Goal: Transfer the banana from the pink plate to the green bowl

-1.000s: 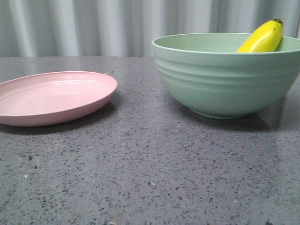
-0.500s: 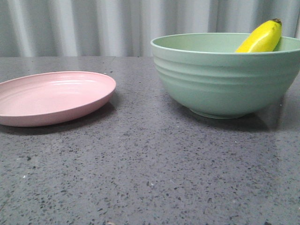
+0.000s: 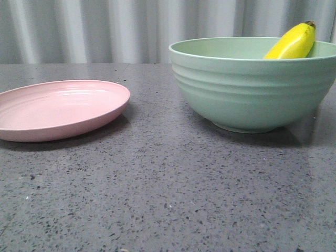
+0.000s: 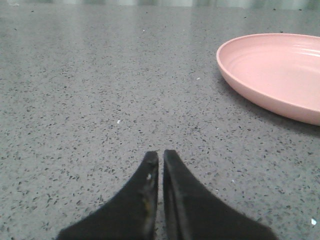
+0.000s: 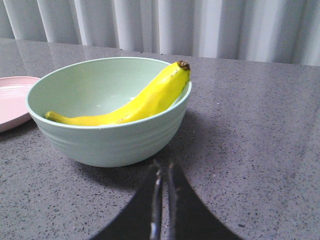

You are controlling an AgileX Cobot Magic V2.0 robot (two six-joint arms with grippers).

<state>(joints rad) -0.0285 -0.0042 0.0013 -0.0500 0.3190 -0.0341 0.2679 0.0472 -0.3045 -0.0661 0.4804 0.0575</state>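
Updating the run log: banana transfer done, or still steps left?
Looks done: the banana lies in the green bowl, dark tip propped on the rim. The pink plate holds nothing. Nothing in hand: left gripper and right gripper are both shut and empty, clear of the bowl. Nothing visibly left.

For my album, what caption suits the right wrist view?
Banana resting in the green bowl, tip over the rim, right pincer shut nearby.

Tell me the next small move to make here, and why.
Probably none beyond keeping both arms back. The banana already lies inside the green bowl, its tip leaning on the rim, and the pink plate is bare. The left gripper and right gripper are shut, holding nothing, clear of the bowl.
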